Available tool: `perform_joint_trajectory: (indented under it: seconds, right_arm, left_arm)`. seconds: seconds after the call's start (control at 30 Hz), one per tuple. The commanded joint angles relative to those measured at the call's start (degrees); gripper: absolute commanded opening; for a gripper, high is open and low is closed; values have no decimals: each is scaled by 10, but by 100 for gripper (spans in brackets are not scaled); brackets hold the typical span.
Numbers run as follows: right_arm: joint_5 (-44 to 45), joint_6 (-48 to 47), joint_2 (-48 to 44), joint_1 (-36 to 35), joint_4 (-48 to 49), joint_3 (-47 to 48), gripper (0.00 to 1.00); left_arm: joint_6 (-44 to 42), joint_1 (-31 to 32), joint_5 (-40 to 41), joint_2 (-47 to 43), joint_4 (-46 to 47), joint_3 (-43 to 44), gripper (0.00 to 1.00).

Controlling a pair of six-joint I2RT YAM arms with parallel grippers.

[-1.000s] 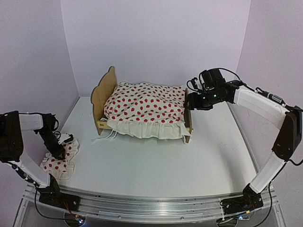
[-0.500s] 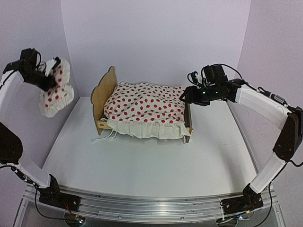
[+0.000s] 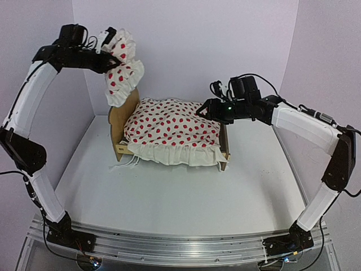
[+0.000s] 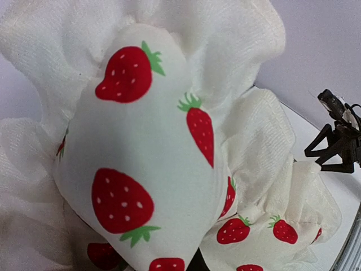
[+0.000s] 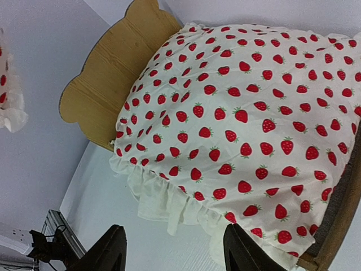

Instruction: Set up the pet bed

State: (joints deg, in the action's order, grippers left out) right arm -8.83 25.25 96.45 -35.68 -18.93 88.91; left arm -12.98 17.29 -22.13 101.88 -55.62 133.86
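Left gripper (image 3: 105, 55) is clamped shut on the small pillow (image 3: 123, 68), its fingertips buried in the fabric and its arm raised high at the back left. Right gripper (image 5: 175, 251) hangs with jaws spread and nothing between them, just above the foot end of the bed.

White table (image 3: 169, 197) carries the pet bed (image 3: 125, 148), which stands toward the back wall with its scalloped headboard (image 3: 120, 116) to the left and low footboard (image 3: 225, 145) to the right. Cream ruffled cloth (image 3: 172, 127), printed with red strawberries, covers the top of the frame, and its frill hangs over the near side rail. Frilled in white with the same print, the pillow dangles in the air by the headboard's top, apart from it.
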Motion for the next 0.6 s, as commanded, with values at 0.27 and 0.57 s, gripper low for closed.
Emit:
perform_joint_trajectory:
  seconds: [0.27,0.57]
  right_arm:
    - [53,19,-17,-40,24,-22,59]
    - [67,18,-31,-44,23,-49,59]
  left_arm:
    - [-152,59,189,196,50,60,0]
    - [-214,59,268,271,67,70,0]
